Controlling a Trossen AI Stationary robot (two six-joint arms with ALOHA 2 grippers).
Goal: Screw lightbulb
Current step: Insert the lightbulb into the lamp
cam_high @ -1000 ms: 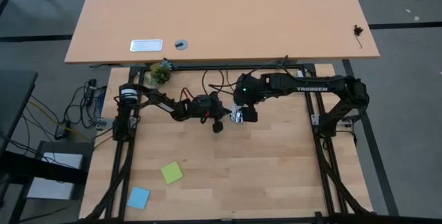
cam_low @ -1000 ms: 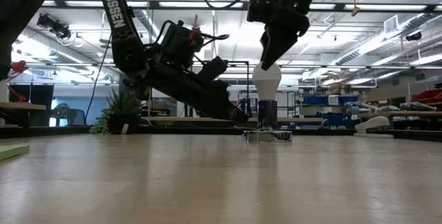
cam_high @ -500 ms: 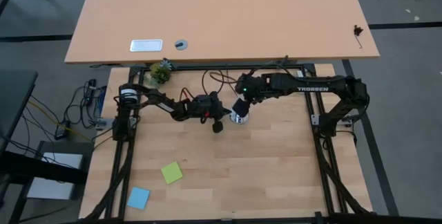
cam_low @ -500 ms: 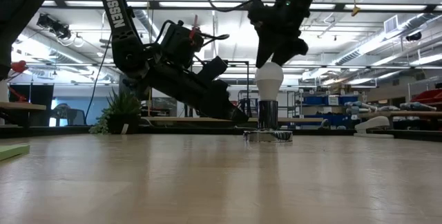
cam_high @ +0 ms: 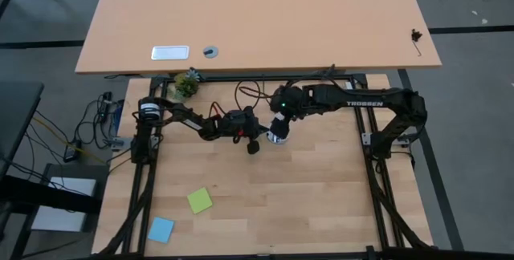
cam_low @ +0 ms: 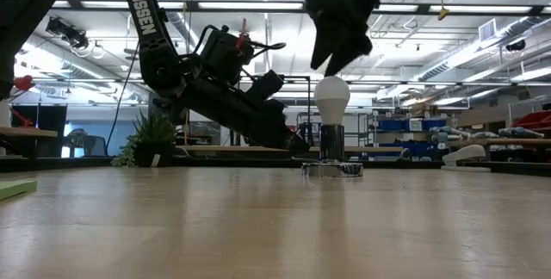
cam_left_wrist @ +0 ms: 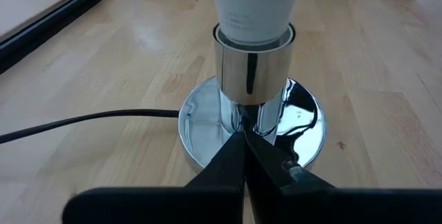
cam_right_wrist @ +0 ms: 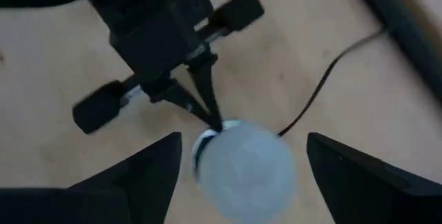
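Observation:
The white lightbulb (cam_low: 331, 98) stands upright with its base in the silver socket (cam_left_wrist: 252, 72), which rises from a round silver disc (cam_left_wrist: 200, 124) lying on the table. My right gripper (cam_low: 337, 62) hangs open just above the bulb's top, its fingers on either side and clear of the bulb (cam_right_wrist: 245, 165). My left gripper (cam_left_wrist: 243, 137) is shut and reaches in low from the table's left, down to the lower part of the socket. The high view shows the bulb (cam_high: 275, 138) between the two arms. My left gripper holds its shut fingertips (cam_left_wrist: 238, 148) a little above the disc (cam_left_wrist: 276, 137), beside the lower part of the socket. The fingers slant down from the table's left. The disc lies flat on the table.
A black cord (cam_left_wrist: 83, 120) runs from the disc across the wood. A green note (cam_high: 200, 201) and a blue note (cam_high: 161, 229) lie near the front left. A small plant (cam_high: 186, 85) stands at the back left, and a large desk (cam_high: 257, 19) stands beyond.
My right gripper has let go of the bulb's top, opened wider, rolled about its own axis and risen a little above the bulb. The bulb stays upright in the socket.

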